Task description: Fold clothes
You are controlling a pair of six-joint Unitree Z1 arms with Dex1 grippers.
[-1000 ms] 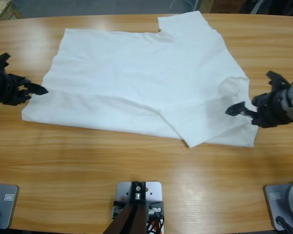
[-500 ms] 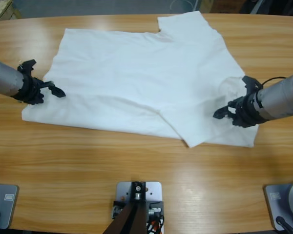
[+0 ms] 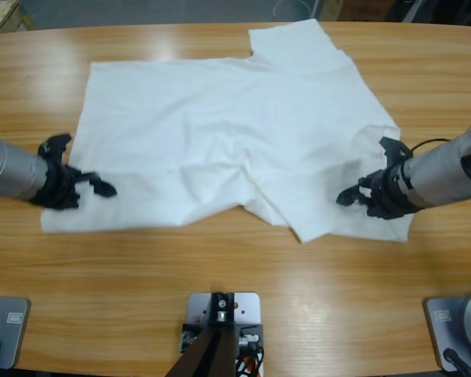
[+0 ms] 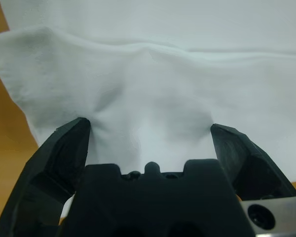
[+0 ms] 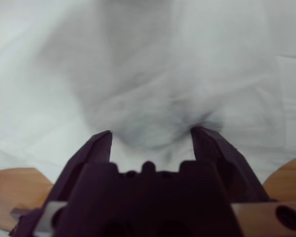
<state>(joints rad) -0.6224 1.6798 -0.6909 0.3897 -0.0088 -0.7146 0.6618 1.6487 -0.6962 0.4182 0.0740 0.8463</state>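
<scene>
The clothes, one white T-shirt (image 3: 220,118), lie spread across the wooden table (image 3: 235,267), with a fold of cloth lapped over at the lower right and wrinkles near the middle. My left gripper (image 3: 90,174) rests on the shirt's left edge. In the left wrist view that gripper (image 4: 150,128) stands open, and cloth bulges up between its jaws. My right gripper (image 3: 363,177) lies on the shirt's right part. Seen from the right wrist, it (image 5: 153,133) is open too, with creased white fabric (image 5: 148,74) between the jaws.
Bare wood runs along the front of the table below the shirt and beyond both arms at the sides. The shirt's far sleeve (image 3: 294,39) reaches almost to the back edge.
Both grippers have moved inward from the table's sides onto the shirt. The shirt's left side has shifted toward the front edge, and new wrinkles have formed in the middle.
</scene>
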